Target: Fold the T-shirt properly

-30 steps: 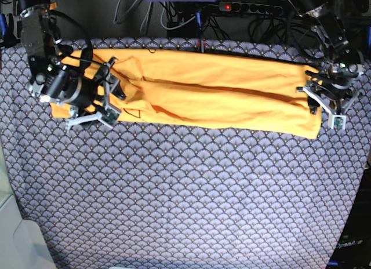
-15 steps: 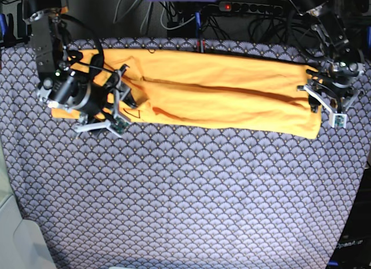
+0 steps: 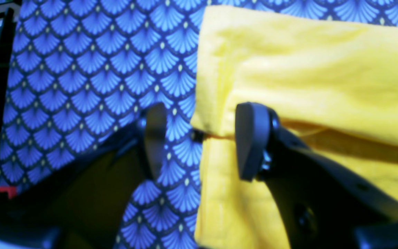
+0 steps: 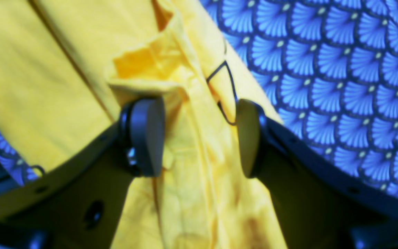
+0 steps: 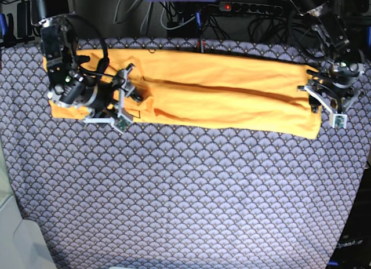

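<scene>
I'm looking at the T-shirt (image 5: 191,95) lying as a long folded band across the far part of the scalloped cloth (image 5: 185,199), end to end from left to right. My right gripper (image 4: 199,135) is hanging over the shirt's left end with its fingers (image 4: 143,136) spread wide, a bunched ridge of yellow fabric and a thin dark scribble mark (image 4: 225,90) sitting between them, nothing pinched. My left gripper (image 3: 199,141) is straddling the right end, fingers wide too: one pad (image 3: 250,138) is over the shirt, the other over bare patterned cloth, with the shirt's edge between. Compared with a second ago, my right arm is sitting lower; my left is unchanged.
</scene>
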Controlling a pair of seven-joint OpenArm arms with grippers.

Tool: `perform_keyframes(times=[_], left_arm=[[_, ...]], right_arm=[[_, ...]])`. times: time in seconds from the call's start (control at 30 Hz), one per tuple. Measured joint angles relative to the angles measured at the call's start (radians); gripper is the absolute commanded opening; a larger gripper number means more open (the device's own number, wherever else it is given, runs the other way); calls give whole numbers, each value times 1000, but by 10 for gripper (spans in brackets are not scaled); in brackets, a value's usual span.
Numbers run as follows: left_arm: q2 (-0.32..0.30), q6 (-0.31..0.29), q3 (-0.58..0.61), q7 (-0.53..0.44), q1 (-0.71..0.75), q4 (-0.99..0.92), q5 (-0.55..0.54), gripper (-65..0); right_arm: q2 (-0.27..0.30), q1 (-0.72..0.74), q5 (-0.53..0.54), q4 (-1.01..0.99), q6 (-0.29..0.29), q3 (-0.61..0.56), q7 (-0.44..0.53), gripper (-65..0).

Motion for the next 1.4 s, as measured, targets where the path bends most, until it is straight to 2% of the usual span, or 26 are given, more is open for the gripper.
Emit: perform_keyframes(times=[0.37,0.5,0.67,0.83,0.93,1.07,1.1,1.23,1.4], left_arm=[[0,-2,0,1,0,0,1,-336],[0,0,0,0,0,0,-3,-335],[2,-3,0,0,0,2,-3,-334],[3,-3,-2,0,0,8,-3,-334],[8,-11,-68,-3,-6,8,-10,-333],[3,-101,-161,17,-32,8,-2,-333],[2,-97,-179,14,-39,5,-2,-333],[-3,-97,-203,11,-56,-19,1,-333],[2,-100,-203,16,-53,-80,5,-333]], right_arm=[[-26,-3,-3,-21,-2,-60,4,-309],[44,-9,-1,108,-3,-54,-10,-309],[95,-3,4,222,-3,-53,-123,-309],[99,-9,9,222,-3,68,-132,-307],[117,-28,13,220,-3,177,-130,-306],[149,-76,9,201,-2,323,-137,-306],[148,-80,11,188,-2,348,-135,-306],[145,-71,87,39,-2,408,-122,-306],[156,-74,216,-74,-3,410,-142,-306]])
